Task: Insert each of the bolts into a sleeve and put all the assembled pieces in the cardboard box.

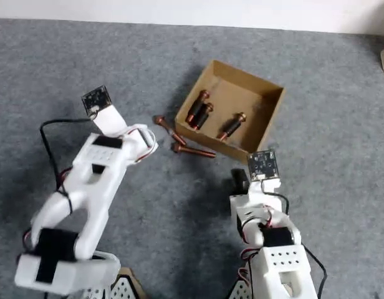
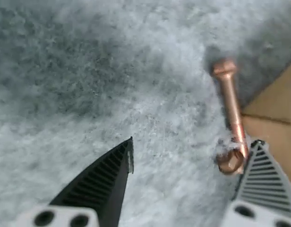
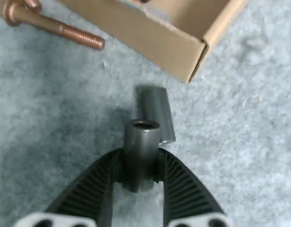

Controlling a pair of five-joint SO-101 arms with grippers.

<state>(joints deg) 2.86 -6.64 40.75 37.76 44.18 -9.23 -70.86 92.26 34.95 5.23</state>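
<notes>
My left gripper (image 2: 192,163) hangs low over the grey surface (image 2: 89,71) with its jaws spread wide and nothing between them. Just beside one finger (image 2: 263,175) sits the hex head of a copper bolt (image 2: 229,161). A second bolt (image 2: 232,106) lies right next to it, its shank running away toward its own head. Both rest on the surface just outside the cardboard box (image 2: 273,113).

My right gripper (image 3: 138,158) is clamped on a dark sleeve (image 3: 141,135), whose open end faces the wrist camera. Another sleeve (image 3: 157,111) lies flat on the surface just past the held one, near a corner of the box.

From the high view, three assembled pieces are inside the box — two side by side (image 1: 200,109) toward the wall nearest the loose bolts, and a third (image 1: 231,126) apart from them, nearer the middle. The right arm stands close to the box's near corner, the left arm off to the side by the bolts.
</notes>
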